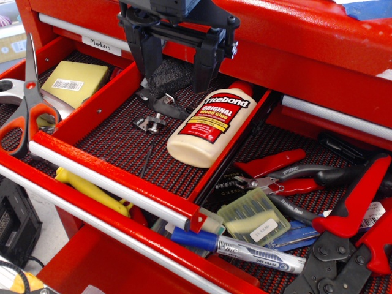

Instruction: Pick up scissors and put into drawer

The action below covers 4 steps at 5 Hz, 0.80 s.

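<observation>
**Scissors wait on the left, jaws hang over the drawer**

The gripper (174,67) hangs at the top, over the back of the narrow red drawer (116,160). Its two black jaws are apart and hold nothing. They point down at a black foam block (168,76) that lies at the back of the drawer.

The scissors (26,101) are not in the drawer. They lie far to the left, in the wider tray beside it, outside its tall red wall. Their orange and grey handles are near the front and the long steel blades point up and away. A yellow pad (73,82) lies just beside the blades.

Inside the drawer, on the dark mesh, a glue bottle (211,122) lies on its side along the right wall. Some small metal bits (153,119) sit near the foam block. The silver bar handle (110,184) runs across the drawer's front.

To the right, in a lower tray, lie red-handled pliers (282,174) and a marker (245,248).
</observation>
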Available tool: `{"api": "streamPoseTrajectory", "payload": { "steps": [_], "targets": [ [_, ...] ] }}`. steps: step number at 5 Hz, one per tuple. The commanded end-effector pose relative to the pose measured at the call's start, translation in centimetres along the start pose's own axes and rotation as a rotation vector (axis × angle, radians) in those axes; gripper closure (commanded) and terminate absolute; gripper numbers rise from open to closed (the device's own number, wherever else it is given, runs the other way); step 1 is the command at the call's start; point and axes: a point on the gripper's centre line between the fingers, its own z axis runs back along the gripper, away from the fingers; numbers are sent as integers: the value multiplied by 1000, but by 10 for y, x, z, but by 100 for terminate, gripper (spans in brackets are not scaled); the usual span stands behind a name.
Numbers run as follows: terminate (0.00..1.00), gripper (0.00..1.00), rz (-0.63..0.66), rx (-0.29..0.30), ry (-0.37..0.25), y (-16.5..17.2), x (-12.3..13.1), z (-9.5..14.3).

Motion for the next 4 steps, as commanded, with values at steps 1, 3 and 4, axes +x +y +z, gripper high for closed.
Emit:
{"api": "streamPoseTrajectory", "payload": {
  "steps": [1, 3, 4],
  "targets": [
    [0, 0, 0, 0, 0, 0, 0, 0],
    [0, 0, 275, 143, -105, 85, 2, -4],
    [0, 0, 379, 202, -136, 125, 0, -10]
  ]
}}
